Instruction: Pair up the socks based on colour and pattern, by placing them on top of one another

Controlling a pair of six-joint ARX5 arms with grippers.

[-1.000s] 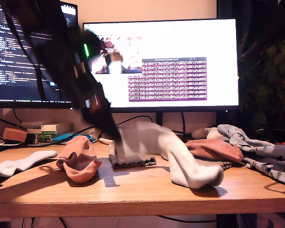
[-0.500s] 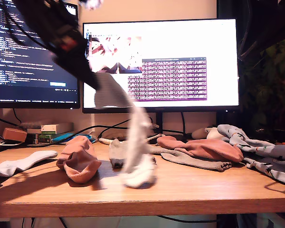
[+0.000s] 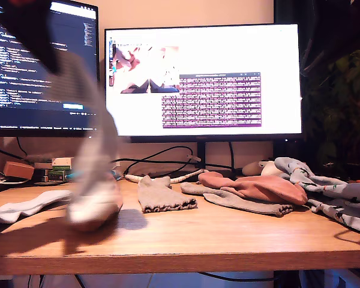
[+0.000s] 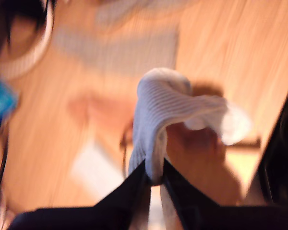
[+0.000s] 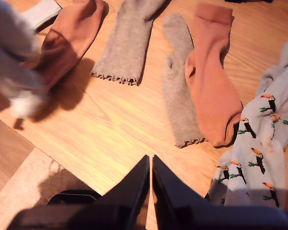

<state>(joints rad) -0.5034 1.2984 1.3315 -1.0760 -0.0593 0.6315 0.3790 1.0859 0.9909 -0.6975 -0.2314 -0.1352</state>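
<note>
My first gripper (image 4: 153,179) is pinching the white ribbed sock (image 4: 175,110) between its jaws, and the sock is hanging blurred above the wooden desk (image 3: 186,240) toward the exterior view's left, its toe dangling just over the surface. Judging by this, the carry step is under way, taking the white sock toward its mate, the second white sock (image 3: 27,207) lying flat at the exterior view's left edge; the next move is calling for lowering it so it is lying on top of that one before letting go. My second gripper (image 5: 150,167) is hovering with its jaws pressed together and holding nothing, over bare desk. Farther back, two grey-beige socks (image 5: 127,43) are lying side by side, one salmon-pink sock (image 5: 211,86) is overlapping a grey one, another salmon-pink sock (image 5: 69,36) is lying apart, and the toucan-print socks (image 5: 259,143) are heaped toward the exterior view's right. Behind, two monitors (image 3: 228,78) are showing text too small to read; no brands are showing
</note>
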